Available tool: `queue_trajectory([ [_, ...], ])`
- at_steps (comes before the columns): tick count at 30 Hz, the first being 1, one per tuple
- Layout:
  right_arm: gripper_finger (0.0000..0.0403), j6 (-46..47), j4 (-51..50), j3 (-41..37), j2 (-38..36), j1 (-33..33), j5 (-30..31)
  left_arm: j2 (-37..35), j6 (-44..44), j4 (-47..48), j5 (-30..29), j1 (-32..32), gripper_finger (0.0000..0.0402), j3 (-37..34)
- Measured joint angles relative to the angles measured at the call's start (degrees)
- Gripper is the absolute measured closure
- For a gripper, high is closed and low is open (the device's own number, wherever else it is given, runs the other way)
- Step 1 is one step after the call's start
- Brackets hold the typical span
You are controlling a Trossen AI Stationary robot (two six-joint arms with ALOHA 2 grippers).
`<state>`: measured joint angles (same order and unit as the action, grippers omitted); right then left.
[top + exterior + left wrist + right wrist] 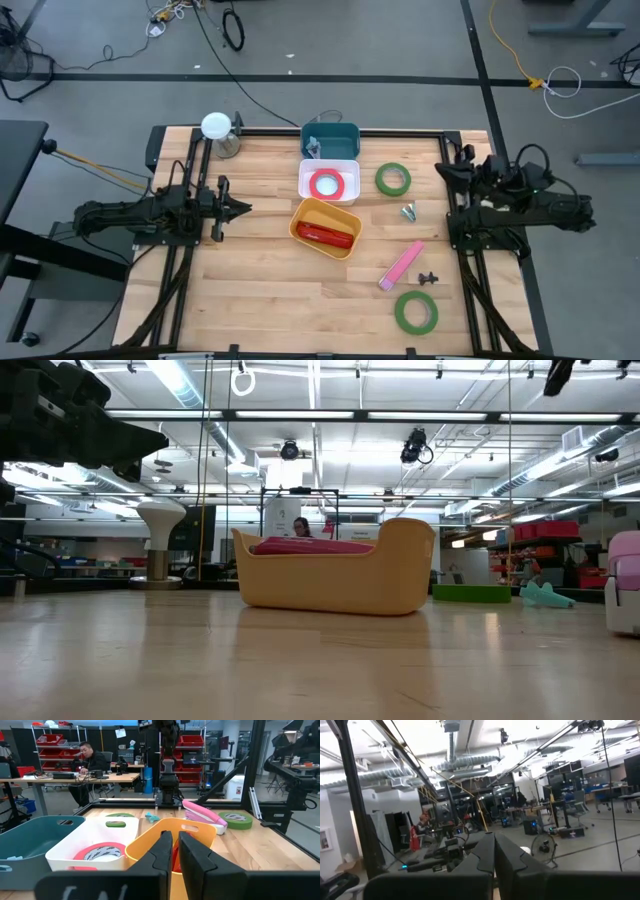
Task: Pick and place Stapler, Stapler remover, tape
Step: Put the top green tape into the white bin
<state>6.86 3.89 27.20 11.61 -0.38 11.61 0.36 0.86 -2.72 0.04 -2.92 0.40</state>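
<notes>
Red tape (326, 184) in white bin, well apart from both grippers' closed fingers.

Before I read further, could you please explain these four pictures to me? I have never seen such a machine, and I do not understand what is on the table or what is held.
The machine is two dark robot arms at a wooden table. One picture looks straight down, one looks level across the tabletop, and two come from cameras on the arms' wrists.

The left gripper and the right gripper are both shut and hold nothing; the left arm waits at the table's side, and the right arm is moving.

In the middle stand a teal bin, a white bin holding a red tape roll, and a yellow bin holding a red object. Loose on the table lie two green tape rolls, a pink stapler and two small tools.
</notes>
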Motion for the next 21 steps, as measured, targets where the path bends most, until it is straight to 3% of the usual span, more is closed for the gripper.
queue_trajectory([
  [13,0.0396,-1.8,-7.5,16.0,11.0,0.0,0.0,0.0,0.0,0.0,0.0,0.0,0.0365,0.0],
  [21,0.0396,-2.0,-8.7,19.3,14.9,0.0,0.0,0.0,0.0,0.0,0.0,0.0,0.0365,0.0],
])
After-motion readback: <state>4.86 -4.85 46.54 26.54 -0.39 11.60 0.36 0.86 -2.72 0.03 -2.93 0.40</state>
